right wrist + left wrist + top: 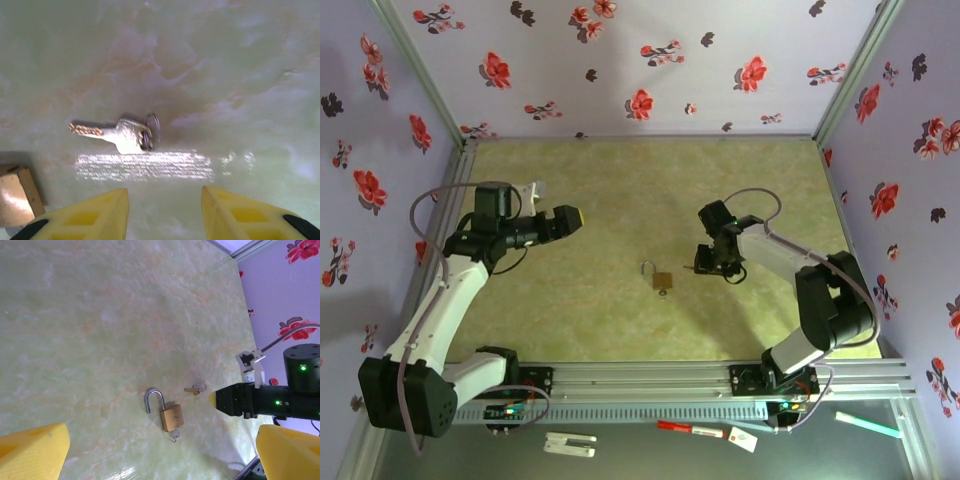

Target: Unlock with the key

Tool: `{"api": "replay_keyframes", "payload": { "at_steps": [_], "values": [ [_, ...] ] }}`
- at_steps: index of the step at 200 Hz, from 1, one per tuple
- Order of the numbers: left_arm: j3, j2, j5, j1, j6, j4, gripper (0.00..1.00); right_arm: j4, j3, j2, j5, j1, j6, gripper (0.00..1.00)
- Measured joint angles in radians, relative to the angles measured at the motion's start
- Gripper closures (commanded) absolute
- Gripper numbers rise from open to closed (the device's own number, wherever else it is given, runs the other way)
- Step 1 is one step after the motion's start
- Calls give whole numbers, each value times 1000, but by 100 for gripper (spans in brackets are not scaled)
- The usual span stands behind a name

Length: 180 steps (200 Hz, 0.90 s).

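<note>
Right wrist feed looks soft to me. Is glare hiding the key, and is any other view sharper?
Right wrist: blurred throughout, a bright glare streak just below the key, not over it; padlock corner smeared at lower left. Left wrist: sharp, key and padlock both crisp. Top external: even light, key tiny.

Surroundings of the work area.
Green marbled worktop (620,200) walled by lilac panels (650,60) printed with red and dark flowers; past the near aluminium rail (650,375), a grey ledge (620,462) carries a white clip (570,443), red-and-white pen (690,429), white tag (743,438) and pale green stick (867,425).
</note>
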Motion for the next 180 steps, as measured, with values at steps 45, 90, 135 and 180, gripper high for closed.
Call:
{"api": "replay_keyframes", "payload": {
  "at_steps": [45,90,135,180],
  "values": [
    [-34,-13,2,0,-18,11,4,70,1,75,-30,-22,24,65],
    [-42,-13,2,0,-29,27,4,72,14,112,-34,-31,27,69],
    [-51,-13,3,0,-34,45,4,34,47,137,-31,-31,26,73],
    [-62,-13,3,0,-45,46,4,10,114,191,-35,-34,20,82]
  ]
}}
